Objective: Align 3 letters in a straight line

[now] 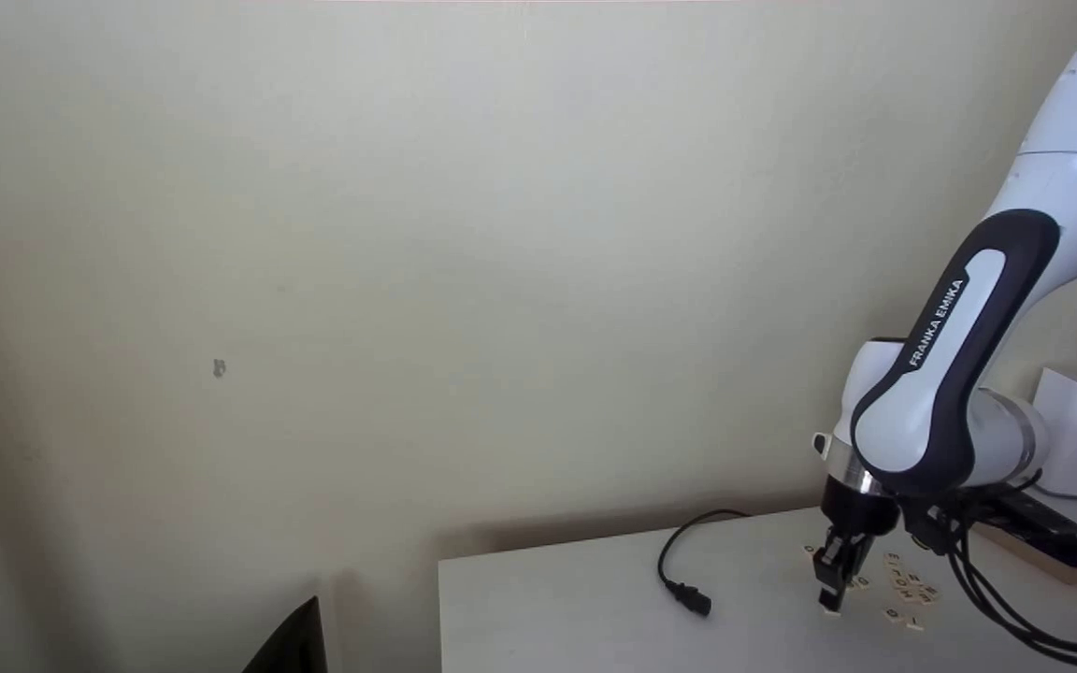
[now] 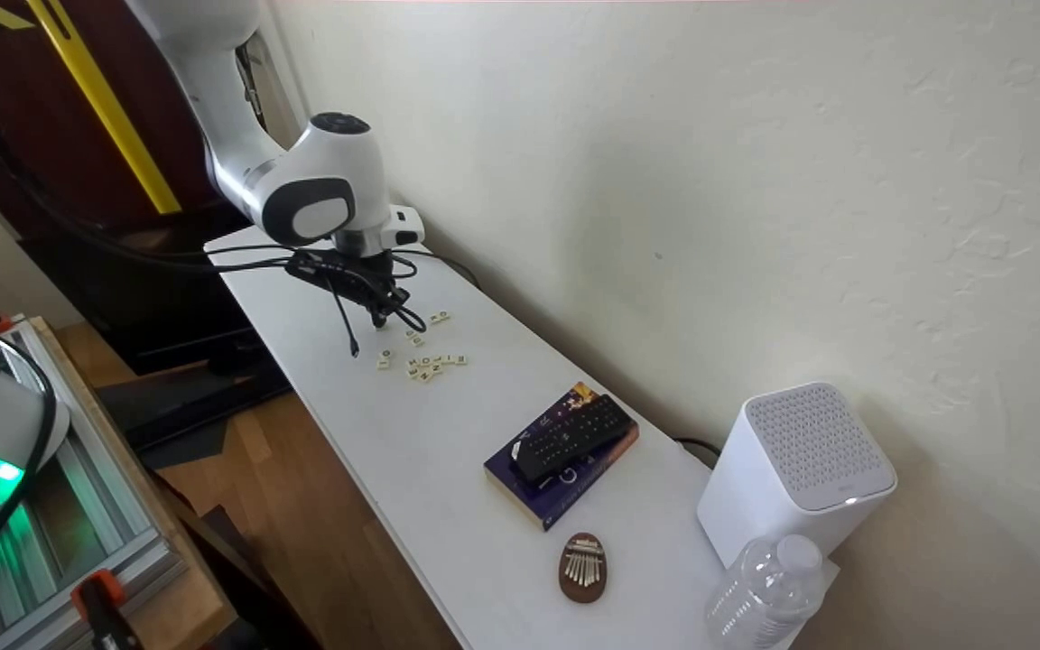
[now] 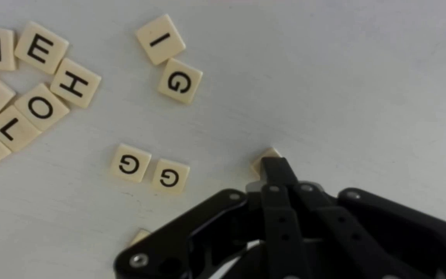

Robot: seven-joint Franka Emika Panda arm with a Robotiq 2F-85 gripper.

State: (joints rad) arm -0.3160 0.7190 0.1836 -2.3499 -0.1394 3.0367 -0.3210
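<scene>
One Franka Emika Panda arm (image 1: 1076, 178) appears in both exterior views. Its forearm (image 1: 954, 350), marked FRANKA EMIKA, slopes down to a bent wrist (image 2: 357, 171); below this, the metal flange (image 1: 852, 469) faces the white table (image 2: 394, 433). The Robotiq gripper (image 1: 830, 599) points downward, canted slightly in an exterior view, and reaches low to the tabletop; contact with that surface cannot be confirmed. Position: between the table's two long edges, well in from the corner (image 1: 447, 567) visible in an exterior view. In the wrist view, the fingers (image 3: 278, 170) are fully together; their outer linkages (image 3: 180, 232) splay to either side, coming in from the bottom.
</scene>
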